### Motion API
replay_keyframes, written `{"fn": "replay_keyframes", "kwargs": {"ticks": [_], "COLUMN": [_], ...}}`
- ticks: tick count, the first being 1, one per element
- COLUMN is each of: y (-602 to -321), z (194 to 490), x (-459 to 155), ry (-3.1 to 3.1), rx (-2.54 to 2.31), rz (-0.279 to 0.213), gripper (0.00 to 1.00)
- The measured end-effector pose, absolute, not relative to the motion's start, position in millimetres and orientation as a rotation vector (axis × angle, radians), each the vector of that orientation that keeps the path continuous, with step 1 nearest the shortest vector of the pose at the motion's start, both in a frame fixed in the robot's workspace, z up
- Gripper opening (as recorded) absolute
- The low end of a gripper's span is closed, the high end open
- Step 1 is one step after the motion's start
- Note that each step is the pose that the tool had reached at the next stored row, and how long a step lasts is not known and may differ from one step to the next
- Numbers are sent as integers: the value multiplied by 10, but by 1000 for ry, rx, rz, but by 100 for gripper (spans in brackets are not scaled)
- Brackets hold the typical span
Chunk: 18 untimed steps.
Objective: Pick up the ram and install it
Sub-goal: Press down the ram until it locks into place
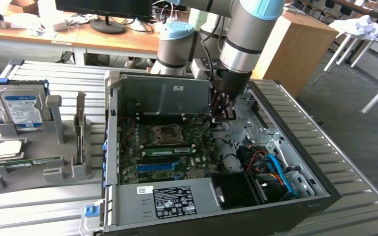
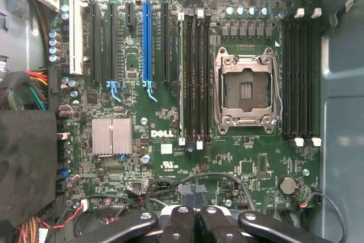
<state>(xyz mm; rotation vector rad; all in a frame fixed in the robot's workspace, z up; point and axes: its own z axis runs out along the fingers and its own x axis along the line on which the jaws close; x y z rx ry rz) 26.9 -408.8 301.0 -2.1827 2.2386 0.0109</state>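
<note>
Evidently the work is deep inside the big open black-and-grey metal computer case (image 1: 294,147), which lies on its side with the green motherboard (image 2: 256,163) facing up and the square silver processor socket (image 1: 168,133) near its middle. The grey arm's black gripper (image 1: 223,115) hangs over the board just beyond the socket, toward the exterior view's right, with its fingers (image 2: 181,223) pressed together and nothing between them. The ram (image 1: 169,151), a long thin green circuit-board stick with a pale label, appears to stand in a slot right beside the socket on the near side; from the wrist it reads as a pale edge (image 2: 182,78) running along the first black slot. Whether its end clips have latched I cannot tell. A second green stick (image 1: 28,163) lies in the grey plastic parts rack (image 1: 57,172), well away from the socket outside the case. To seat a stick well, I'd judge the push should go straight down, evenly along its length, with no tilt. Room is tight: the upright metal wall rises behind the socket, cables crowd the side past the gripper, but the space above the socket and the ram slots is free.
</note>
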Motion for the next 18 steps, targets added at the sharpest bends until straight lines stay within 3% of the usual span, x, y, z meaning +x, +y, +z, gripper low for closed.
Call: {"fn": "replay_keyframes", "kwargs": {"ticks": [18], "y": [-4088], "z": [3011], "x": [270], "ry": [2256], "rx": [-2165], "rz": [10], "gripper": [10]}}
